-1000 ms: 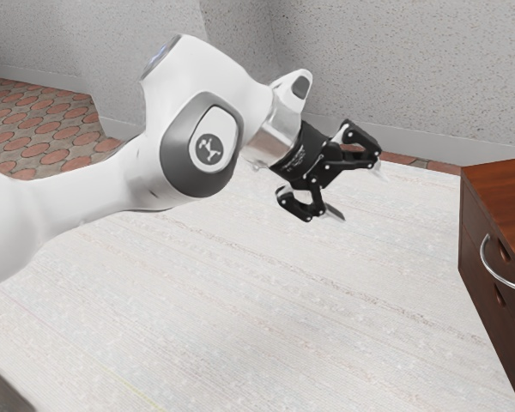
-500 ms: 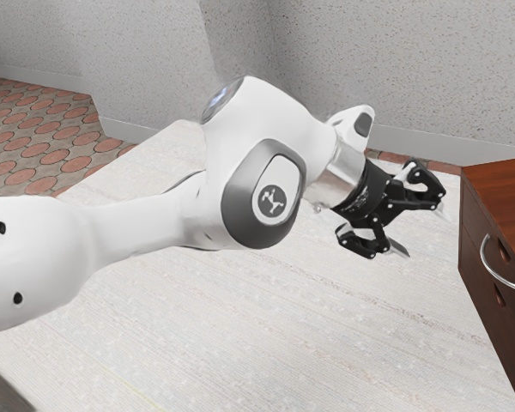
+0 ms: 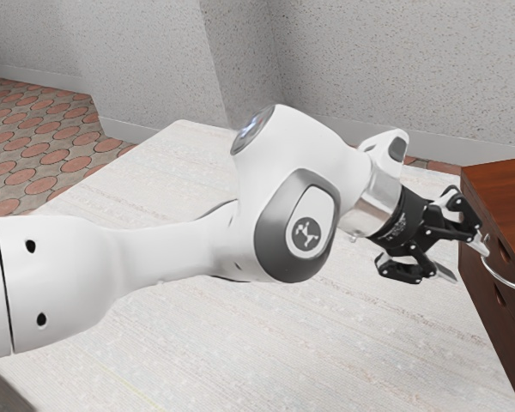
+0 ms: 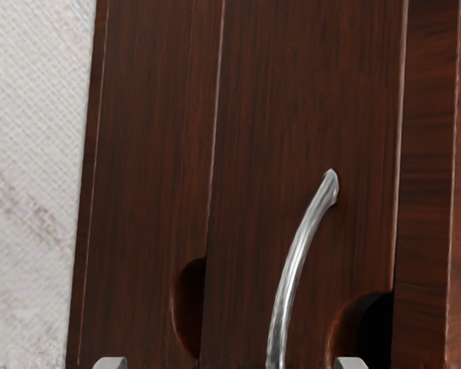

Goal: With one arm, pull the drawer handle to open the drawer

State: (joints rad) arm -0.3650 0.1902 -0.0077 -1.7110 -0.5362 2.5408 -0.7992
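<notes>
Franka sim run: the gripper (image 3: 463, 262) is hovering right at the front of the wooden cabinet (image 3: 502, 184) at the exterior view's right. It's turned sideways, so the fingers are pointing at the drawer (image 4: 307, 115) face instead of down at the table (image 3: 240, 343). That's making sense to me, since the handle (image 3: 503, 275) is a curved silver bar sitting on an upright front, so the hand has to be coming at it head-on. The jaws are standing wide open and gripping nothing. In the wrist view the two grey fingertips (image 4: 110, 361) are poking in with the bar lying between them, closer to one than the other, and I'm not seeing contact with either. Straddling it like that should let a squeeze pinch the bar across its thin side. Two dark scooped recesses (image 4: 188, 307) are sitting behind the bar, probably giving the fingers room. The drawer is looking shut, front flush with the cabinet as far as I can tell, so whatever's inside is hidden. I'm guessing we're at the end of the approach, with closing and a straight pull outward coming up.
</notes>
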